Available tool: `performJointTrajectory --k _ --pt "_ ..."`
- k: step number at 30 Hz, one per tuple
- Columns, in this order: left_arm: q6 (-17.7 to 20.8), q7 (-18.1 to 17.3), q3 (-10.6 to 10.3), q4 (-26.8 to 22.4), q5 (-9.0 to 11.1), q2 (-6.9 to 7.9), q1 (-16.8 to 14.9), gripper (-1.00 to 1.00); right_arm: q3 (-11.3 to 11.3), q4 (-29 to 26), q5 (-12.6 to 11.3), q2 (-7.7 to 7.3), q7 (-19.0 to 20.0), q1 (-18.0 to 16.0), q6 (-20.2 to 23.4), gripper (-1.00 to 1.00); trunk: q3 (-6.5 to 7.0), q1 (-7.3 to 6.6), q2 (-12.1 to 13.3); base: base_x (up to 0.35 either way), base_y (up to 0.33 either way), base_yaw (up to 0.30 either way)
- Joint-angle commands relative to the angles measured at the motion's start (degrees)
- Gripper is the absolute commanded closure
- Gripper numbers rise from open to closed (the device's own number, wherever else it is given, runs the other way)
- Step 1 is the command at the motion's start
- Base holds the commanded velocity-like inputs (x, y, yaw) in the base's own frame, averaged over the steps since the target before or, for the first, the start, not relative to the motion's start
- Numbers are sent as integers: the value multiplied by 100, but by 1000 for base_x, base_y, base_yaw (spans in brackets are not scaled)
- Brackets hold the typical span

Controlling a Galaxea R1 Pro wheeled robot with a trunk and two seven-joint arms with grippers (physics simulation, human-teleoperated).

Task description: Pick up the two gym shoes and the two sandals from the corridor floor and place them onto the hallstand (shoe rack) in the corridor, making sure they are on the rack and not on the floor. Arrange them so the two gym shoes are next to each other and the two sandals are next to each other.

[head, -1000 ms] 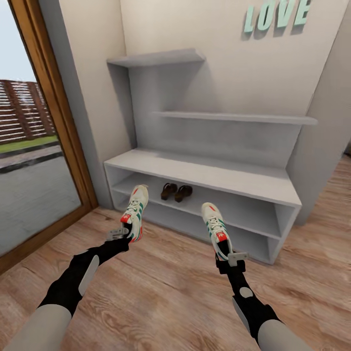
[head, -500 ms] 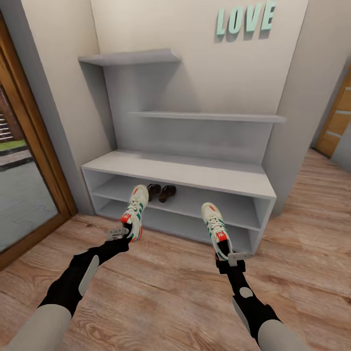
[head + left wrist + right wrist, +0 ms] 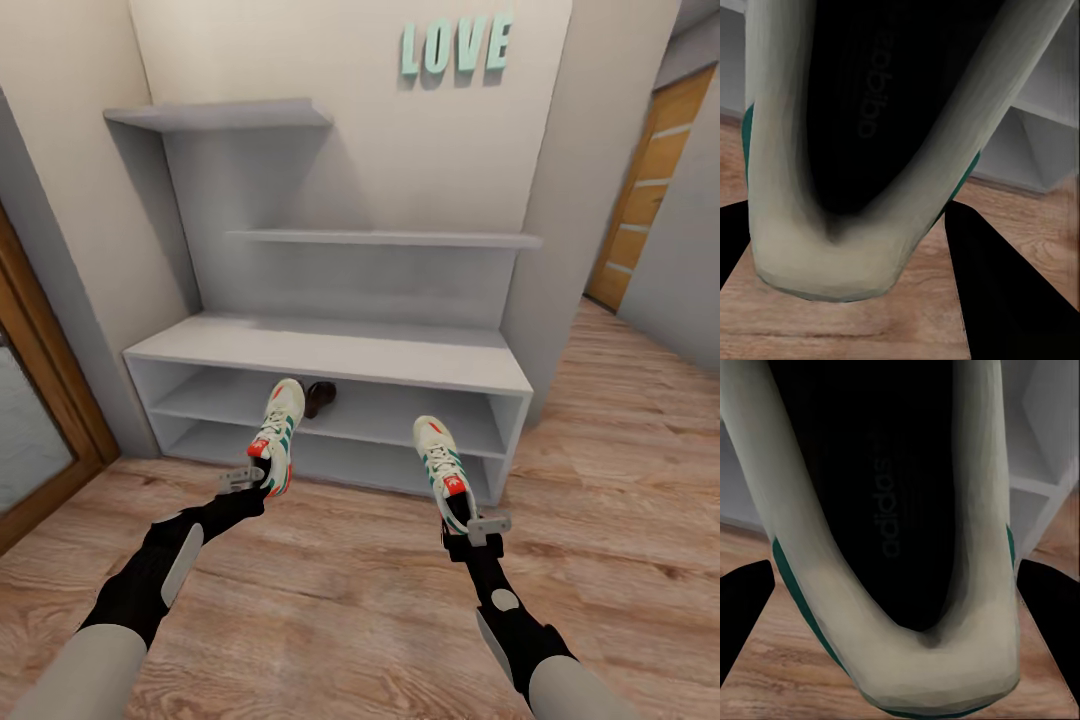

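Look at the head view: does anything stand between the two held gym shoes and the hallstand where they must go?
Nothing visible does. The left gripper and right gripper each hold a gym shoe above bare floor before the hallstand. A sandal already sits on its middle shelf, behind the left shoe.

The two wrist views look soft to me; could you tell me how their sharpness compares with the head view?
Head view: crisp, hallstand edges and floor grain clear. Left wrist view: gym shoe blurred, insole lettering barely readable. Right wrist view: shoe soft too, insole lettering legible.
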Motion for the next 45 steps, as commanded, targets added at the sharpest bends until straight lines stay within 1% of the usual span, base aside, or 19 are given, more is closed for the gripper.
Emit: performJointTrajectory --k 1,25,32,45 --pt "51 -19 12 -7 47 0 -1 100 -33 7 60 6 -18 -6 -19 100 -5 -1 -2 0 5 -257" --pt "43 -18 12 -2 52 0 -1 100 -33 7 60 6 -18 -6 -19 100 -5 -1 -2 -2 0 -253" --pt "43 -18 12 2 55 0 -1 100 -33 7 60 6 -18 -6 -19 100 -5 -1 -2 -112 0 -40" --pt "43 -19 12 2 55 0 -1 100 -33 23 61 6 -9 -5 -19 100 -5 -1 -2 -7 0 -1"
